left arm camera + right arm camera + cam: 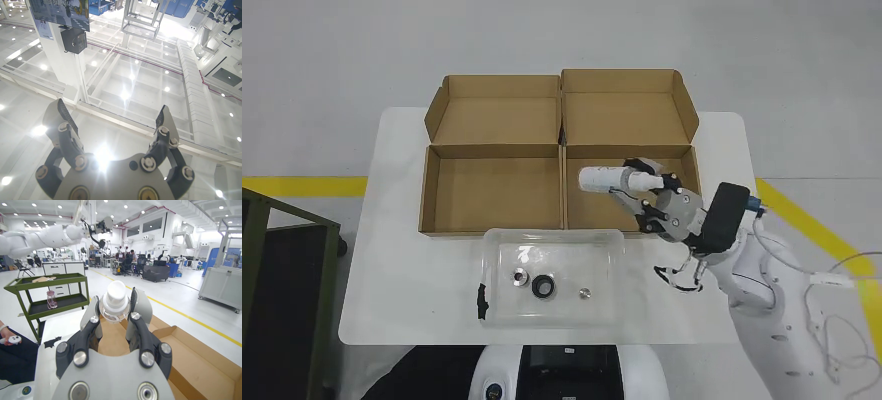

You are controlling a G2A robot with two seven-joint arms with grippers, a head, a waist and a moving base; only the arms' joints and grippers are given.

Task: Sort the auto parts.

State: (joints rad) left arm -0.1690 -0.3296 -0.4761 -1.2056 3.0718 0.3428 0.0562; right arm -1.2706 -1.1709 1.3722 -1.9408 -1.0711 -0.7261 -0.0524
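Top view: where is the white part [607, 180]?
— Above the right front cardboard box [587, 218], near its inner wall, and it is turned sideways.
What holds it?
— Right gripper [642, 192], with fingers clamped on it. Left gripper [111, 108] is spread wide with nothing between, facing the ceiling [132, 75].

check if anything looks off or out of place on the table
A ragged black scrap lies on the white table beside the left edge of the clear tray, outside every container. Otherwise nothing stands out.
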